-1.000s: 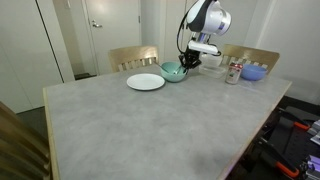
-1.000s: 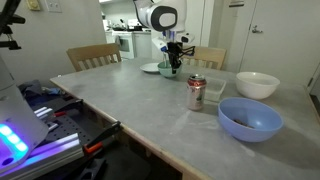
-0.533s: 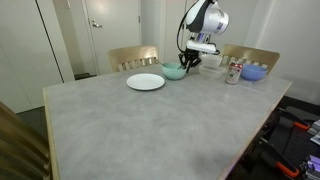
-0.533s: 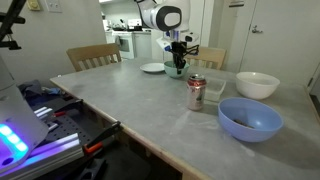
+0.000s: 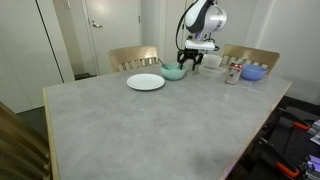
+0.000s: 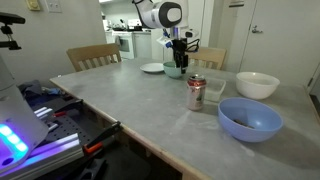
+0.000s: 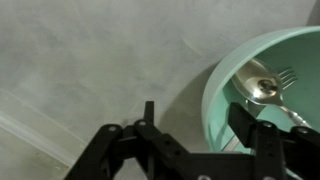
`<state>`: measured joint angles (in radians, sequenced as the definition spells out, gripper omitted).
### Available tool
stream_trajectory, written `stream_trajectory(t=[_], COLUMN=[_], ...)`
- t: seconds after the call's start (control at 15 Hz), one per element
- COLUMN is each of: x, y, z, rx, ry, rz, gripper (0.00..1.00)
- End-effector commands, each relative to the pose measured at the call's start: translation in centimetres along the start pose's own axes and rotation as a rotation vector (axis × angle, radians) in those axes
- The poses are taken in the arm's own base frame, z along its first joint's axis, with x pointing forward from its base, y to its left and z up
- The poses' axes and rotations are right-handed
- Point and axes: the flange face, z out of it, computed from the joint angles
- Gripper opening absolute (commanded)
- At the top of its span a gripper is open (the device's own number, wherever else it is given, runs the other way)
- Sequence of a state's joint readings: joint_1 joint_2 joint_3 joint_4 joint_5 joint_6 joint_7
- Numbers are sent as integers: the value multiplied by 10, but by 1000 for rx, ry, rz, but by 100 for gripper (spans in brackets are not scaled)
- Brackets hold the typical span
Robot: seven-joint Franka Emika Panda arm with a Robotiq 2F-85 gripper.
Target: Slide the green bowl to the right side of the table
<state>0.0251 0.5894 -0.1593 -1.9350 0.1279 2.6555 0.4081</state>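
Note:
The green bowl (image 5: pixel 172 72) (image 6: pixel 175 71) sits near the far edge of the table (image 5: pixel 150 130) (image 6: pixel 130 105), beside a white plate. In the wrist view the green bowl (image 7: pixel 225 90) holds a metal spoon (image 7: pixel 262 86) and a fork. My gripper (image 7: pixel 197 125) (image 5: pixel 190 62) (image 6: pixel 178 62) hangs over the bowl's rim. One finger stands inside the bowl and the other outside it. The jaws are open, and the rim passes between them with a gap on both sides.
A white plate (image 5: pixel 145 82) (image 6: pixel 152 68) lies next to the green bowl. A drink can (image 5: pixel 233 72) (image 6: pixel 196 92), a blue bowl (image 5: pixel 255 72) (image 6: pixel 250 118) and a white bowl (image 6: pixel 257 84) stand further along. Wooden chairs (image 5: pixel 133 57) (image 6: pixel 93 56) line the far edge.
The jaws have opened from shut on the bowl's rim. The bowl has shifted slightly away from the white plate.

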Motion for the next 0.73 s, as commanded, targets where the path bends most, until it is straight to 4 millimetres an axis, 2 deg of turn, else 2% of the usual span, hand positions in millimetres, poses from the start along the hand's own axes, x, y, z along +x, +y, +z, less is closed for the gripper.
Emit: stream_trajectory(t=[0.0,0.2,0.67], x=[5,3,-15], y=[0,-5,-28], z=[-21,-39,-76], rx=[-162,-257,-226], ry=[30,39,-24], rz=[-36,-73,-116], gripper=[100,100,100])
